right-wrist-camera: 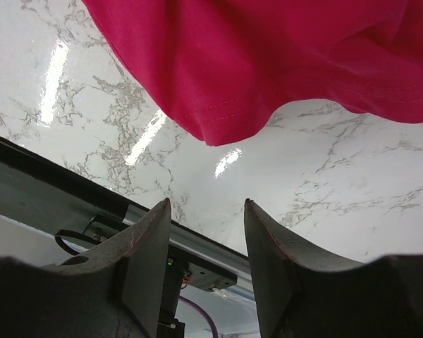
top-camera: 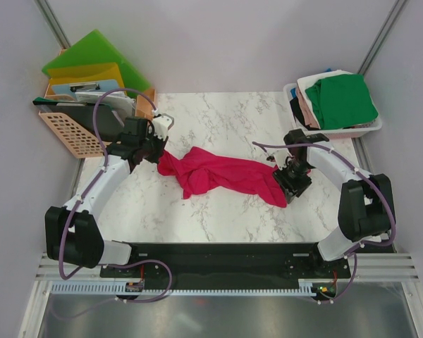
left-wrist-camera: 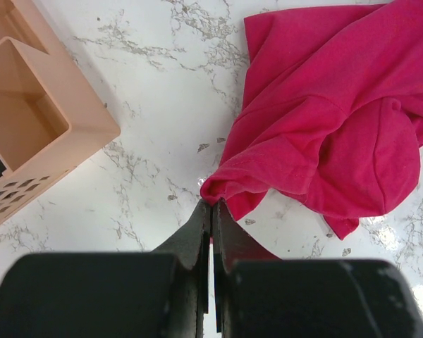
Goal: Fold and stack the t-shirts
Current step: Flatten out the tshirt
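A crimson-pink t-shirt (top-camera: pixel 218 172) lies crumpled across the middle of the marble table (top-camera: pixel 218 113). My left gripper (top-camera: pixel 161 149) is at its left end. In the left wrist view its jaws (left-wrist-camera: pixel 213 204) are pressed together, pinching a bunched edge of the t-shirt (left-wrist-camera: pixel 324 120). My right gripper (top-camera: pixel 287 186) sits at the shirt's right end. Seen from the right wrist, it (right-wrist-camera: pixel 206 202) is open with nothing between the fingers, and the hem of the t-shirt (right-wrist-camera: pixel 268 56) lies just beyond the tips.
A white basket (top-camera: pixel 366 129) at the back right holds folded t-shirts, a green one (top-camera: pixel 345 98) on top. At the back left, a peach basket (top-camera: pixel 67 134) stands close to my left arm, with green and yellow folders (top-camera: pixel 92 60) behind. A black rail (top-camera: pixel 218 253) runs along the near edge.
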Controlling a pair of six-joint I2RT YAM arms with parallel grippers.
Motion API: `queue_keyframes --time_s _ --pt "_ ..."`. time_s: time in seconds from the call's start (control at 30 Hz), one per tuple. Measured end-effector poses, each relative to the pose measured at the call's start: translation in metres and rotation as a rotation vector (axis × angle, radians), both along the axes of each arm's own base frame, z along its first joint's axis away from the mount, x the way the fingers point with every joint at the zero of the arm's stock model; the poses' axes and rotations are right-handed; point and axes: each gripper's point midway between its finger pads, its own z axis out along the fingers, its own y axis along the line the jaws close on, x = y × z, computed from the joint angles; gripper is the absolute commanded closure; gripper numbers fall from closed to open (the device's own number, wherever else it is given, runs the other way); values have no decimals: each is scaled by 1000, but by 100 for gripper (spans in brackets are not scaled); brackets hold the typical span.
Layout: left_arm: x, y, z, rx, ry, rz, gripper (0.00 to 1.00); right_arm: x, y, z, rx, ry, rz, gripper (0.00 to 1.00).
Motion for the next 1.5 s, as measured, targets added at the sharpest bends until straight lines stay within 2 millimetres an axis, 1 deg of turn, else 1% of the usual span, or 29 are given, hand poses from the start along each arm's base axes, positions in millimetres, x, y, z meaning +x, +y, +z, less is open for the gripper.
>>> queue_keyframes --time_s 0.2,0.33,0.43,0.5,0.73,0.83,0.93,0.97,1.0,1.03,1.07,1.33,1.43,1.5 --pt "2 0 -2 1 3 0 98 -11 -1 -3 -3 53 27 46" --pt "2 0 -5 3 11 0 98 -16 4 -15 -15 114 55 47" --pt "2 0 -5 3 10 1 98 -19 11 -24 -24 145 88 45" --pt "2 0 -5 3 10 1 98 -17 15 -27 -24 142 100 42" --pt "3 0 -5 3 7 2 98 -4 18 -35 -27 110 95 40" --pt "3 0 -5 3 6 1 98 2 15 -37 -49 90 95 39" --pt "3 0 -4 3 5 1 98 8 14 -39 -60 62 92 45" --pt "3 0 -4 3 5 1 98 10 13 -40 -62 56 92 66" --pt "3 0 -4 3 5 1 98 12 13 -41 -64 47 97 80" --pt "3 0 -4 3 5 1 98 14 13 -42 -67 42 95 98" --pt "3 0 -4 3 5 1 98 15 13 -42 -71 37 91 100" --pt "3 0 -3 3 0 2 98 22 11 -42 -85 7 71 100" --pt "3 -1 -3 3 1 0 98 29 12 -33 -72 -26 65 100" --pt "3 -2 -3 3 1 -2 98 38 16 -16 -52 -76 58 100"
